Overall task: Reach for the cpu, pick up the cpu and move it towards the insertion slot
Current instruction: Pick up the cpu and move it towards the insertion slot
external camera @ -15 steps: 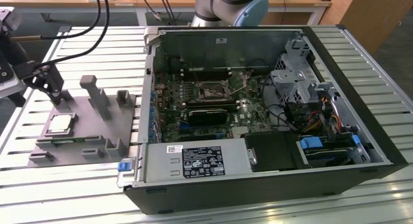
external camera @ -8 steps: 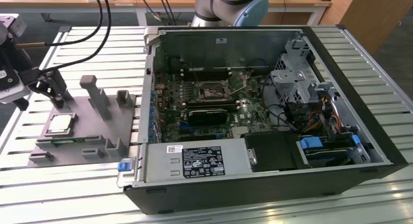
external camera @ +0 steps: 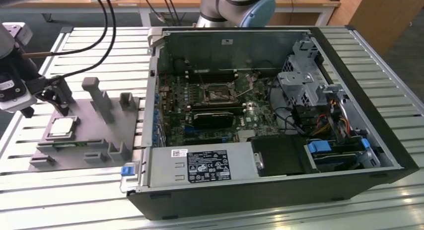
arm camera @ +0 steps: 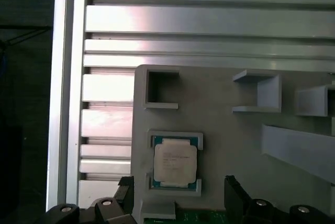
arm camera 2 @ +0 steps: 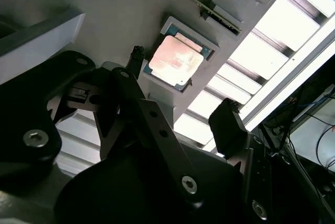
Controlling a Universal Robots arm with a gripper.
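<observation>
Slatted table [external camera: 66, 190] carries an open PC case [external camera: 265, 190] and, by its edge at the exterior view's left, a grey plate [external camera: 89, 132]. Gripper [arm camera 2: 180, 84] hangs over the plate, fingers spread wide (holding nothing). Cpu [arm camera: 175, 161] lies in a recess nr the plate's edge; insertion slot [external camera: 217, 93] sits mid-board in the case.

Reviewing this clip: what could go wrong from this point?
1. The cpu lies sunk in a grey fixture pocket; the open jaws of the gripper might catch the pocket rim.
2. Upright fixture posts stand close to the gripper; it may clip them.
</observation>
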